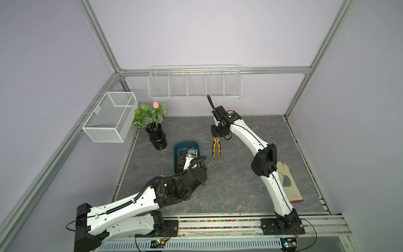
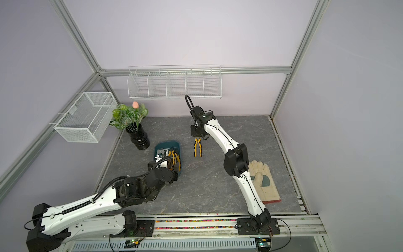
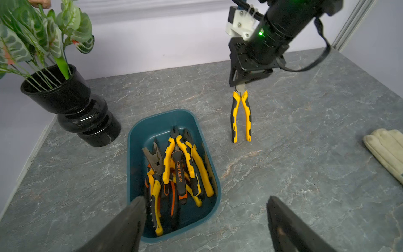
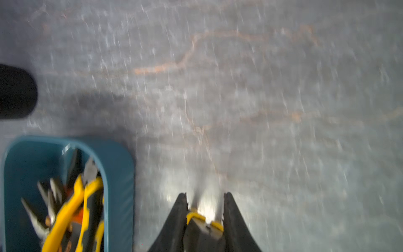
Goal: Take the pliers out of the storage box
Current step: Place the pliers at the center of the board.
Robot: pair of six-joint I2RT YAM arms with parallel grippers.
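One pair of pliers [image 3: 241, 115] out of the storage box [image 3: 150, 131], pinched at the metal head by the right gripper [image 3: 239, 84], closed in tight on it. Yellow-and-black handles dangling straight down, slightly splayed. Hanging over the grey marble-look table [image 1: 239, 174], just right of the box toward its far end, clearly apart from it in both top views. No telling about contact between handle tips and tabletop. Right wrist view pretty smeared, but dark head and yellow handle shoulders wedged between the two black fingers [image 4: 233, 218] all the same.

Rest of the pliers [image 3: 178, 170] piled inside the teal box, heads mostly toward the far end, yellow-black and orange-black handles crisscrossed, one black grip lettered GREENER. Exact count lost in the tangle.

Left gripper [image 3: 206, 198] hovering over the near end of the box, jaws spread wide, nothing between them.

Also around: black ribbed vase [image 1: 158, 139] with a fake plant just far-left of the box, pale work glove [image 1: 287, 181] flat on the right side of the table, partly under the right arm. White wire rack [image 1: 195, 84] on the far wall, white mesh basket [image 1: 109, 116] on the left wall.
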